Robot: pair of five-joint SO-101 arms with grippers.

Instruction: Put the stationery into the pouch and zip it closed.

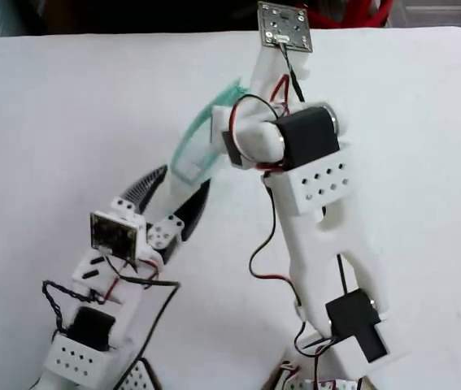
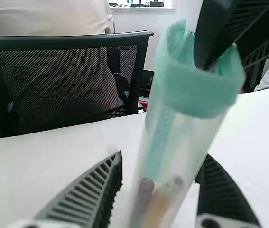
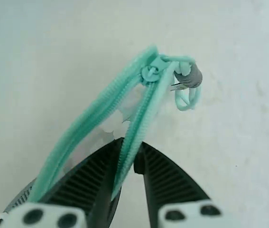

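Note:
The pouch (image 1: 188, 158) is translucent with a teal zip edge and lies tilted between the two arms. Pens (image 2: 160, 199) show through its wall (image 2: 186, 123) at the near end. My left gripper (image 2: 162, 161) is open, with one black finger (image 2: 94, 194) on each side of the pouch. In the high view the left gripper (image 1: 183, 180) straddles the pouch's near end. My right gripper (image 3: 130, 147) is shut on the pouch's zip edge, a short way from the slider (image 3: 149, 72) and its cord pull (image 3: 186, 88). The zip is open along most of its length.
The white table (image 1: 67, 106) has free room on all sides of the arms. The right arm's body (image 1: 311, 179) covers the pouch's far end in the high view. A black mesh chair (image 2: 68, 71) stands behind the table's far edge.

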